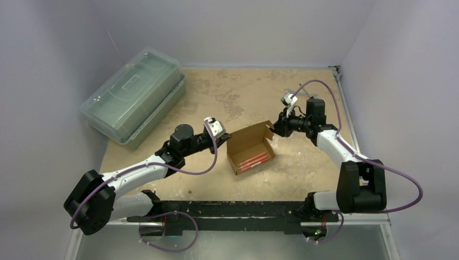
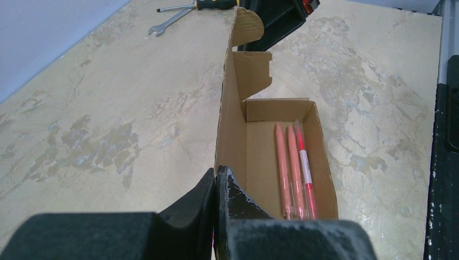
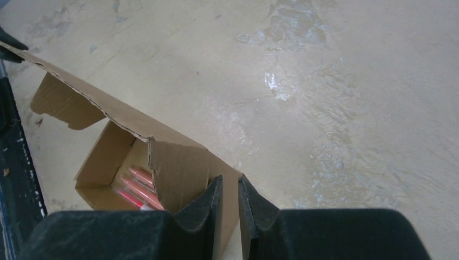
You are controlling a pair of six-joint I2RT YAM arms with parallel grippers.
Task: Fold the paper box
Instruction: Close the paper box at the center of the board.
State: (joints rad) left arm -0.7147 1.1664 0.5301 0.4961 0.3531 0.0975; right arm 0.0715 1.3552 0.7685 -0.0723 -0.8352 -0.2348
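The paper box (image 1: pixel 244 142) is a brown cardboard carton lying open on the table, its lid panel standing up along the far side. Three pink and red pens (image 1: pixel 254 161) lie inside. My left gripper (image 1: pixel 225 135) is shut on the left end of the raised lid panel; in the left wrist view the fingers (image 2: pixel 217 176) pinch the cardboard edge beside the open box (image 2: pixel 260 157) and the pens (image 2: pixel 295 162). My right gripper (image 1: pixel 275 129) is at the lid's right corner. In the right wrist view its fingers (image 3: pixel 230 187) are at the lid's side flap.
A large translucent green plastic case (image 1: pixel 132 95) lies at the back left. A wrench (image 2: pixel 162 24) and a screwdriver (image 2: pixel 205 5) lie beyond the box in the left wrist view. A black rail (image 1: pixel 227 208) runs along the table's near edge. Walls close in at the back and the sides.
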